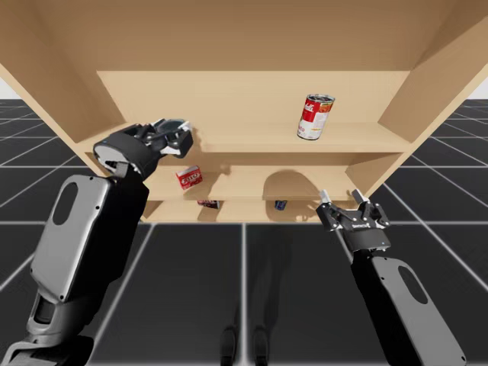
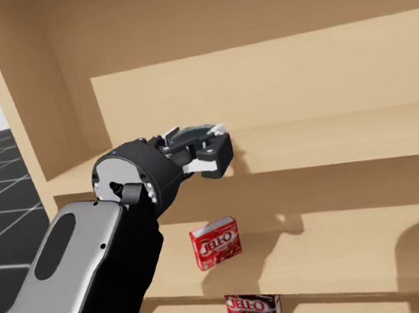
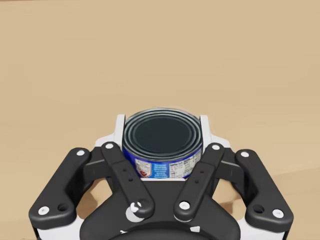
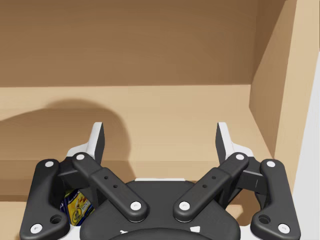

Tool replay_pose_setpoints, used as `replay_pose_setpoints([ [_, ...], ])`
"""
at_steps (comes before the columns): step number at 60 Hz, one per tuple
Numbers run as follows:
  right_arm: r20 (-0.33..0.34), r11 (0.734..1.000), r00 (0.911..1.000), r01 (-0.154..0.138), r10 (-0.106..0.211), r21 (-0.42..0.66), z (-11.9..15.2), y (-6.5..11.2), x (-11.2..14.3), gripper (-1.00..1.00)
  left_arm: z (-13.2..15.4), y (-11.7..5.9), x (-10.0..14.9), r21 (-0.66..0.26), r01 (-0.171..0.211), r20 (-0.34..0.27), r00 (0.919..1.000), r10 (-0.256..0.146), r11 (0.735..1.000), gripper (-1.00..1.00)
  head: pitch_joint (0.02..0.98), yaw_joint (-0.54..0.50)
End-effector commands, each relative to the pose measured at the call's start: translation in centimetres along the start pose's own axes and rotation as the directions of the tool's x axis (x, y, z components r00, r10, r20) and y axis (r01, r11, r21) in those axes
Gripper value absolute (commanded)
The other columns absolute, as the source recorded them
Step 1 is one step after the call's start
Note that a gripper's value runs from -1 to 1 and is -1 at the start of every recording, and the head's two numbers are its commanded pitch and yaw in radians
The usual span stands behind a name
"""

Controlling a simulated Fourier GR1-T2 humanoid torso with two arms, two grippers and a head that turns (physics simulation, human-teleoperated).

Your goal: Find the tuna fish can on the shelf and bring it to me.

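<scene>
Two fingers of the left hand [image 3: 162, 127] are closed on the tuna fish can [image 3: 162, 137], one against each side of its blue-labelled wall, and the can's dark ringed top is seen from above between them. In the head view the same left hand [image 2: 204, 145] is held at the level of the upper board [image 2: 346, 138] of the wooden shelf [image 2: 53, 84], with the tuna fish can [image 2: 187, 135] clamped flat in it. Whether the can rests on that board or is lifted off it cannot be told. In the high view the left hand [image 1: 174, 137] is placed at the left end of the upper board [image 1: 252, 139], and a red and white can [image 1: 315, 116] stands upright well to the right on the same board. A red box [image 1: 189, 178] is set on the middle board [image 1: 252, 183], below and just right of the left hand, and a dark box [image 2: 253, 310] lies on the lowest board beneath it. A blue and yellow can [image 1: 280, 204] sits further right on that lowest board. The right hand [image 1: 341, 197] is held low on the near right of the shelf, its fingers spread wide with nothing between them, and the blue and yellow can [image 4: 75, 207] shows beside one of them.
</scene>
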Motion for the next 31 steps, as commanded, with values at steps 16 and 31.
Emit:
replay_pose_setpoints([
  [16, 0.001, 1.0, 1.0, -0.003, 0.003, -0.003, -0.1, -0.2, -0.1, -1.0, 4.9, -0.7, 0.0, -0.058, 0.05, -0.014, 0.9986, -0.051, 0.997, 1.0, 0.369, 0.26],
  [31, 0.0, 1.0, 1.0, -0.007, 0.007, -0.004, -0.1, -0.1, -0.3, -1.0, 10.5, -0.4, -2.6, -0.049, 0.011, 0.034, 0.9994, -0.009, 0.999, 1.0, 0.37, 0.26],
])
